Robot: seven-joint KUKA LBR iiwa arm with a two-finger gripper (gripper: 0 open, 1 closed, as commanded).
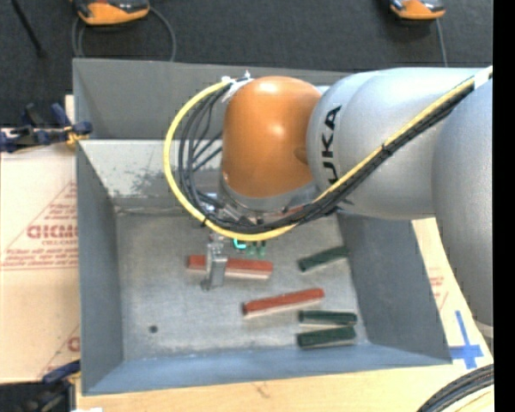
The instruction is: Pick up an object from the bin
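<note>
KUKA arm reaches in over the right wall of the grey metal bin. Its gripper stands low over the floor, set across a flat red bar. The bar lies level near the middle of the bin, a little toward the far wall. Its short left end shows on one side of the gripper and its longer right part on the other, so the gripper crosses it near the left end. Whether the gripper is open or closed cannot be told from this angle, nor whether it touches the bar.

Above the gripper, an orange cover on the wrist and a loop of yellow and grey cables overhang the bin's far wall.

A second red bar lies toward the front wall and to the right of the gripper, apart from the first, its right end angled slightly toward the far wall. A dark green bar rests nearer the right wall, beyond the first red bar's right end and slanted the same way.

By the front right corner, a second green bar and a third green bar lie close alongside each other, the third nearest the front wall. A small dark speck sits on bare floor toward the front left corner.
</note>
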